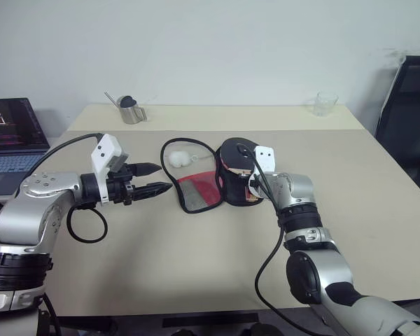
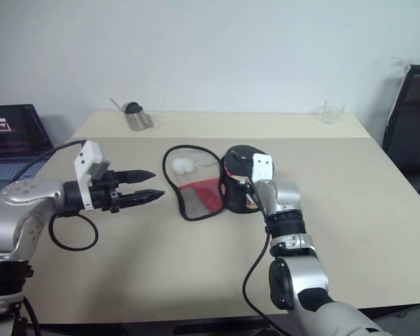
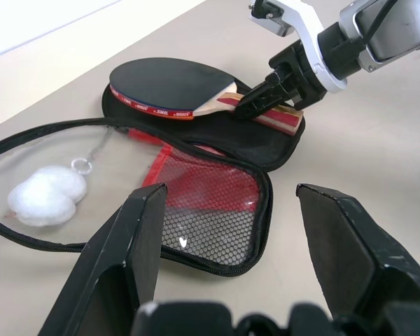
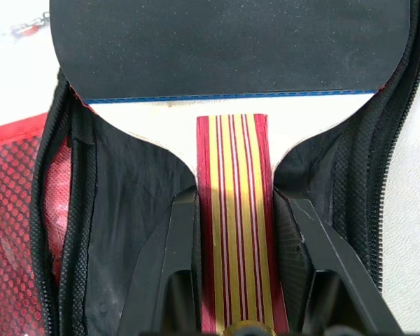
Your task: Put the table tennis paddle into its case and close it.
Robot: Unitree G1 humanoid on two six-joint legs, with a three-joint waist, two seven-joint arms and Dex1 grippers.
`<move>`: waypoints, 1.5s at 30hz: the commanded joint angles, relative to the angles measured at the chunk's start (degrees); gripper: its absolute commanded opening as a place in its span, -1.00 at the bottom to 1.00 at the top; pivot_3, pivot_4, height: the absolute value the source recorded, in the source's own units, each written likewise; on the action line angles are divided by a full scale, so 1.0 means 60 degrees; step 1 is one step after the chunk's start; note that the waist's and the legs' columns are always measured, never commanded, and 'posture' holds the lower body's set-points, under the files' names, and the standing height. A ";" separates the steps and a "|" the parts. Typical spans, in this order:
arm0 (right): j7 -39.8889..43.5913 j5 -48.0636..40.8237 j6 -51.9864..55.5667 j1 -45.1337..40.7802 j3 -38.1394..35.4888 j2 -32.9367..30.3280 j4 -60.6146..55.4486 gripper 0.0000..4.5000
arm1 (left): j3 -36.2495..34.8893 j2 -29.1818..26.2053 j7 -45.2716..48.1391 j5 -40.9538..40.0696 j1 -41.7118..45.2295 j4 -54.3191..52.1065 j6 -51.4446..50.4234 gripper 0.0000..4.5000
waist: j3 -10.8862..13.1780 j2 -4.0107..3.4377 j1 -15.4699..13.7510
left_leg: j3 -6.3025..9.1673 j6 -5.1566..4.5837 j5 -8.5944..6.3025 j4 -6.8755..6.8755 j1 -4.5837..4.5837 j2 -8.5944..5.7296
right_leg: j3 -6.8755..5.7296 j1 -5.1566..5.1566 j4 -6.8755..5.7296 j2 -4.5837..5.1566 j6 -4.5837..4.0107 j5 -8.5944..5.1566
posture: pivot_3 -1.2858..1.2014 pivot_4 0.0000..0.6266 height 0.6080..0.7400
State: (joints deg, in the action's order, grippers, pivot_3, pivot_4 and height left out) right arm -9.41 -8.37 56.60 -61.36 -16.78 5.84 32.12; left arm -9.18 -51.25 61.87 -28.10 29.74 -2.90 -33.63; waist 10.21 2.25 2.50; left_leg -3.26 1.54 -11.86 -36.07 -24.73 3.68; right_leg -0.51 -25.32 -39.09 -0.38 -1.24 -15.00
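Pale wall and a wide beige counter (image 1: 378, 210) frame the scene, with a laptop (image 1: 10, 136) off the robot's left edge, a metal cup (image 1: 131, 112) and a clear glass (image 1: 325, 103) along the far side, and a black chair (image 1: 409, 112) at the right.

Mid-counter, the case (image 3: 217, 210) lies unzipped with its red mesh-lined flap folded open toward the left arm; a white fluffy charm (image 3: 45, 196) on a small ring rests inside the loop of the open zipper. The table tennis paddle (image 4: 231, 49) lies on the black half of the case, blade flat, and the right gripper (image 4: 236, 245) is clamped on the striped handle, one finger on each side. The left gripper (image 1: 154, 178) hovers just beside the flap, jaws spread and holding nothing.

Insertion looks nearly done: the blade seems to be inside the zipper line. Next, the right gripper would likely need to let go and back clear of the handle, so the left can fold the flap over before any zipping.
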 commanded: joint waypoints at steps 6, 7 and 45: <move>-0.0163 -0.0454 -0.0275 -0.0206 -0.0176 0.0075 0.0007 -0.38 | -0.0239 -0.0114 -0.0115 -0.0208 0.0025 -0.0619 -0.0162 0.43 | -0.0001 0.0001 -0.0002 | 0.0000 0.0000 0.0000 -0.0001 0.0001 0.0000 | 0.0000 0.0001 -0.0001 0.0000 0.0000 0.0000 | 0.03 -0.52 1.00; -0.0152 -0.0516 -0.0319 -0.0211 -0.0202 0.0089 0.0012 -0.21 | -0.0245 -0.0121 -0.0121 -0.0214 0.0027 -0.0630 -0.0179 0.43 | -0.0001 0.0002 -0.0002 | 0.0001 0.0000 0.0000 -0.0002 0.0001 0.0000 | 0.0000 0.0001 -0.0002 0.0000 0.0000 0.0000 | 0.03 -0.52 1.00; 0.8188 -0.3595 0.0605 0.2611 0.2594 -0.6798 -0.7698 1.00 | 0.1814 0.1550 -0.2649 0.3338 0.3051 0.6176 0.1123 0.43 | -0.0009 0.0008 -0.0075 | 0.0004 -0.0003 0.0000 -0.0068 0.0010 0.0006 | -0.0003 0.0012 -0.0030 -0.0064 0.0027 0.0002 | 0.03 -0.52 1.00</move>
State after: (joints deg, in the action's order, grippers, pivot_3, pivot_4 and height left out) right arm 39.67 -29.17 61.56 -45.40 -0.67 -34.92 -11.98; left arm 2.37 -41.90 48.02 -9.64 46.09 31.39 -28.56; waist 10.16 2.30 2.05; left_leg -3.23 1.53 -11.86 -36.55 -24.67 3.73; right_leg -0.52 -25.27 -39.34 -0.76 -1.08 -14.98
